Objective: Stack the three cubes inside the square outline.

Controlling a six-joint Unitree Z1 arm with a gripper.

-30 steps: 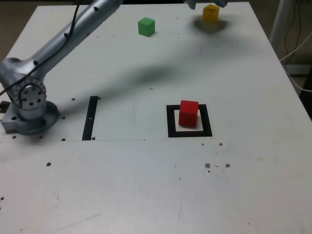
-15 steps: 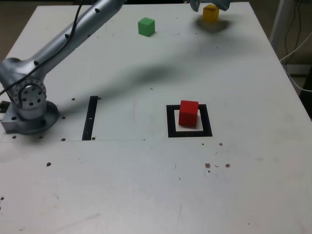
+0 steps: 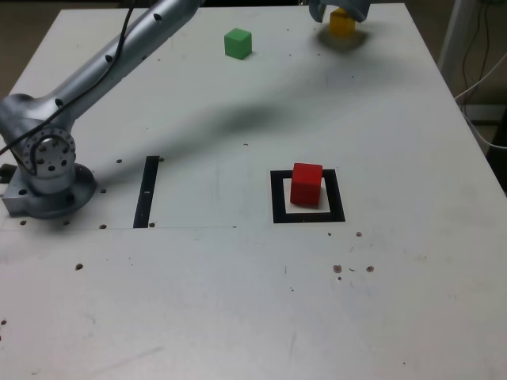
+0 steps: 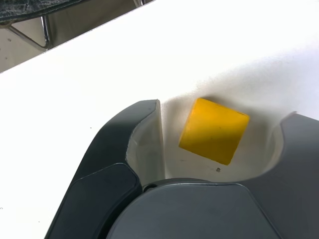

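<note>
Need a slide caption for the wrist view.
End effector straddles the yellow cube on the white table, jaws not yet touching it.

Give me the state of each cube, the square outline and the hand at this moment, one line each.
red cube: resting inside the square outline, alone.
square outline: holds one cube only.
green cube: loose on the table, untouched.
yellow cube: on the table between the jaws, gaps on both sides.
hand: open around the yellow cube.

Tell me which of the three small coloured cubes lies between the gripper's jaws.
The yellow cube: the gripper brackets it, the small red cube and small green cube stand apart.
</note>
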